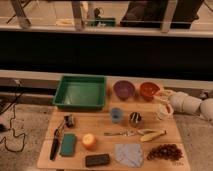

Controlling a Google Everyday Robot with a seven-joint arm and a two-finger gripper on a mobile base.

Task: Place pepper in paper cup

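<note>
The white paper cup [164, 112] stands at the right edge of the wooden table [100, 127], in front of the orange bowl [149, 90]. My gripper [162, 99] reaches in from the right on the white arm [189, 104] and sits right over the cup's mouth, partly hiding it. No pepper shows; whether it is in the gripper or in the cup, I cannot tell.
A green tray [81, 92] at the back left, a purple bowl [124, 89], a small blue cup [116, 115], a dark shiny cup [135, 118], a round orange fruit [89, 141], a banana [151, 135], grapes [166, 151], a grey cloth [129, 154], a green sponge [68, 144].
</note>
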